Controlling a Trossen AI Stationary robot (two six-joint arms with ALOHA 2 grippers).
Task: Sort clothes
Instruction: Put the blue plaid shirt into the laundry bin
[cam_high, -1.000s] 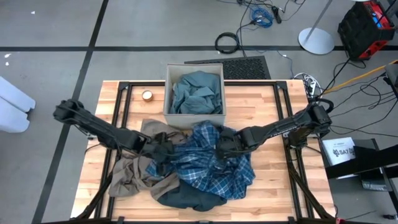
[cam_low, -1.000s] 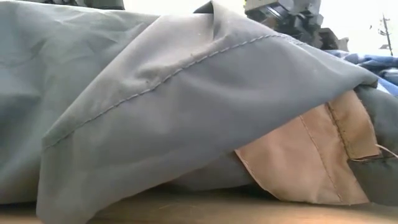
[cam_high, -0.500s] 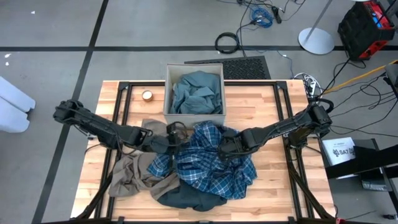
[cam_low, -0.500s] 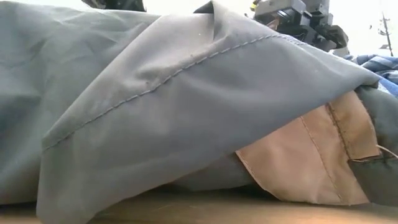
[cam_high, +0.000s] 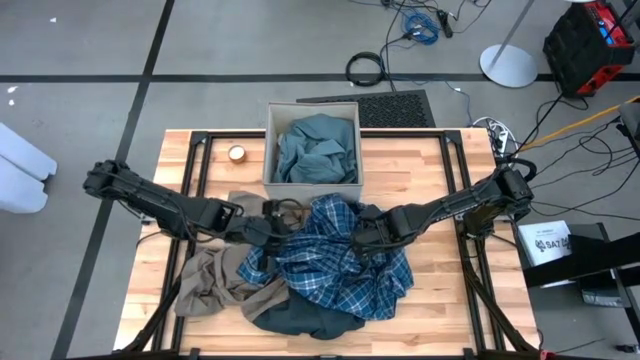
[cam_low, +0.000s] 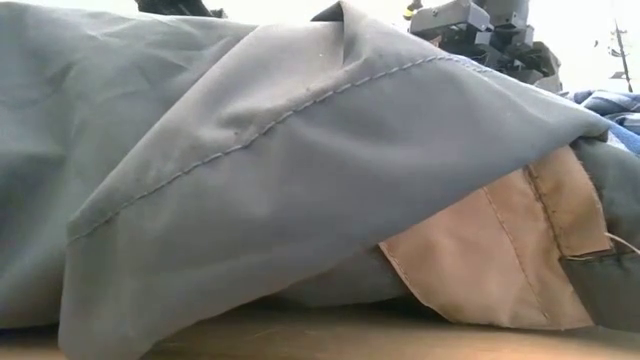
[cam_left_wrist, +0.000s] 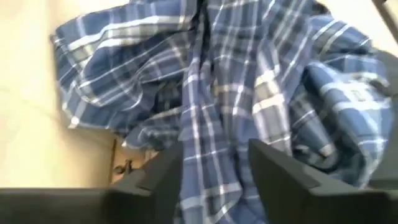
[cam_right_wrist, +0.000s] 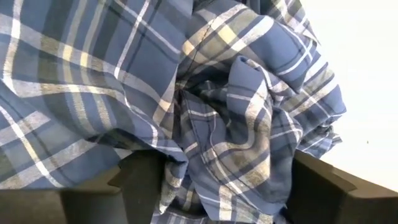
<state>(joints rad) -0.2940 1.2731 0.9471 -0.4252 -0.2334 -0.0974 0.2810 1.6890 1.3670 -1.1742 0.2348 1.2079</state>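
Wooden desk (cam_high: 430, 165), pale butcher-block top, black rail frame around it. Grey floor with dark tape lines beyond; coiled cables (cam_high: 366, 68) and a ribbed black mat (cam_high: 385, 107) past the far edge, a red-and-black case (cam_high: 590, 45) at the far right corner. Small round roll of tape (cam_high: 237, 153) on the desk beside the beige fabric box (cam_high: 272, 150).

Teal-grey shirt (cam_high: 315, 148) lies crumpled inside the box. Blue plaid shirt (cam_high: 335, 262) heaped mid-desk, rumpled, white and dark check lines, folds bunched toward the middle. Tan-brown garment (cam_high: 215, 280) spread to its left, partly under it. Dark slate garment (cam_high: 300, 318) at the near edge, beneath the plaid; in the low view the tan-brown garment's greyish cloth fills nearly the whole frame, a tan panel under its fold.

Left gripper (cam_high: 272, 228) at the plaid's left edge, jaws apart, cloth running between the fingers (cam_left_wrist: 273, 165); grip cannot be told. Right gripper (cam_high: 358, 238) on the plaid's middle, jaws spread wide, bunched cloth between them.
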